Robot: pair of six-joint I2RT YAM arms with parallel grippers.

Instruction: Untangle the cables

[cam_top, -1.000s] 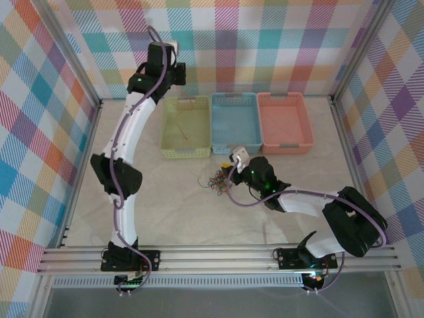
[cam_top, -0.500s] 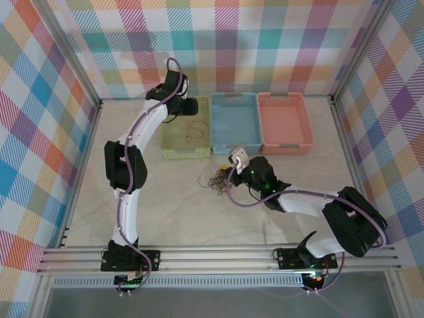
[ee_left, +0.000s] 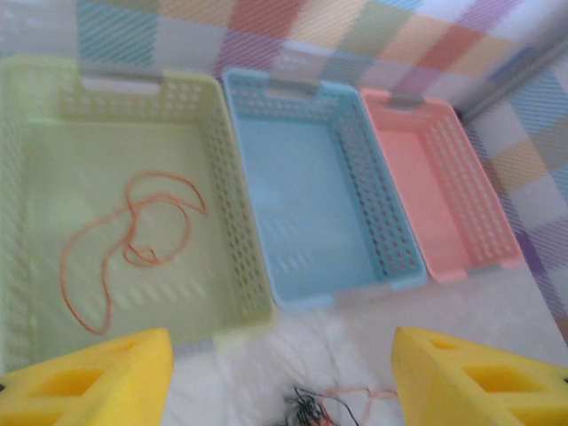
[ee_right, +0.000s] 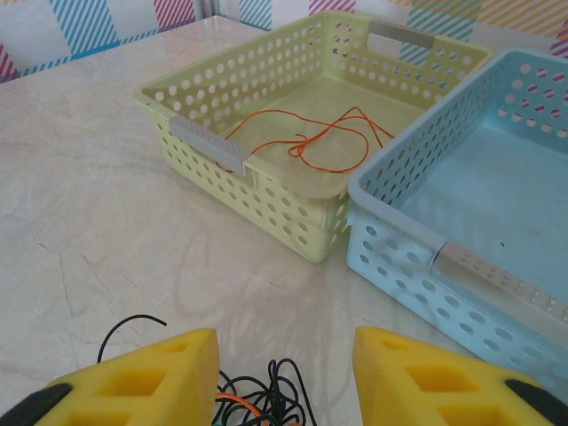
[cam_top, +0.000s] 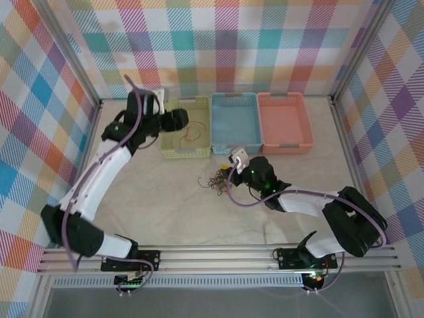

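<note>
Top external: tangle (cam_top: 215,180) on table (cam_top: 165,205), just near of the baskets; one orange cable (cam_top: 191,131) lies in left basket (cam_top: 185,155). Left gripper (ee_left: 282,373) spread, empty. Right gripper (ee_right: 284,364) parted over tangle. Wires look light, limp and snag-prone, so pinch one outlying loop.

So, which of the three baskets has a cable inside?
The yellow-green basket, leftmost: an orange cable lies on its floor. The blue basket and pink basket hold none.

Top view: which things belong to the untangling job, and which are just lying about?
Job: tangled bundle of thin black, orange and green wires; loose orange wire in pale green perforated plastic basket.
Idle: empty light blue plastic basket; empty salmon-pink plastic basket.
</note>
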